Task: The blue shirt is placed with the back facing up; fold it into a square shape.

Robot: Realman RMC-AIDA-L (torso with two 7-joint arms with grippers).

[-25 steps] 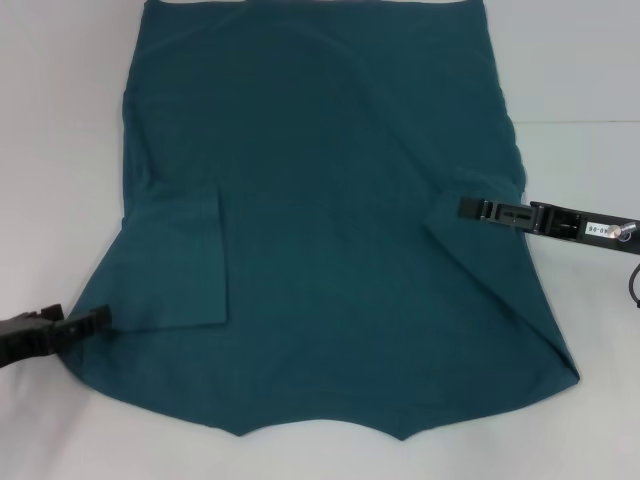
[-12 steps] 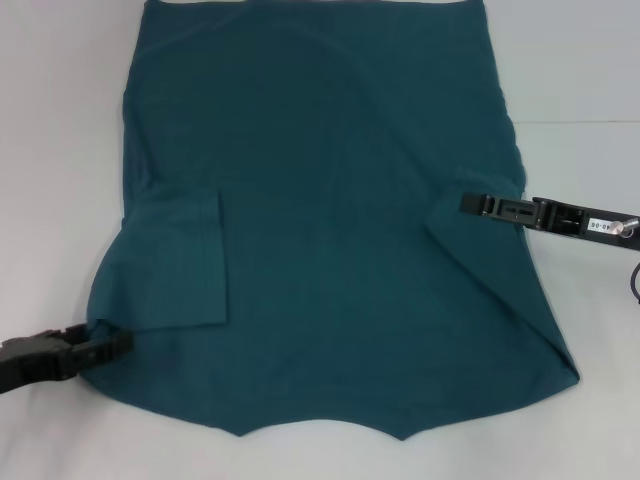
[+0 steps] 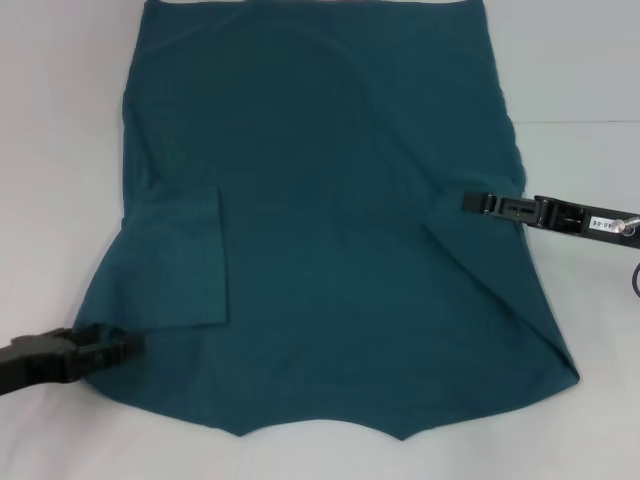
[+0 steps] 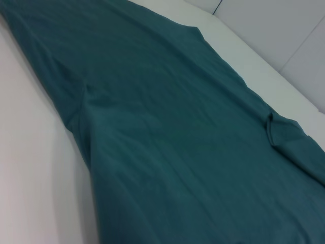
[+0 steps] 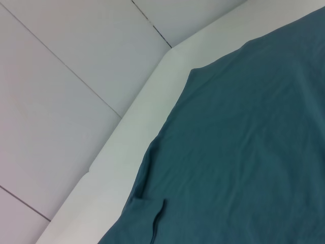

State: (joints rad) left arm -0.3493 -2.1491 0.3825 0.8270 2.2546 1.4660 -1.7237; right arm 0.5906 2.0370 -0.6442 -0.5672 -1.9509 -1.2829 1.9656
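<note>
Lying flat, the blue shirt point(image 3: 330, 220) meets the left pincer point(image 3: 125, 347) at its near-left edge.

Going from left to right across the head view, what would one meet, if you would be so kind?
Left claw → folded-in left sleeve → blue shirt body → right claw.

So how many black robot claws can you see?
2. The left gripper is at the blue shirt's near-left edge; the right gripper is at its right edge.
</note>
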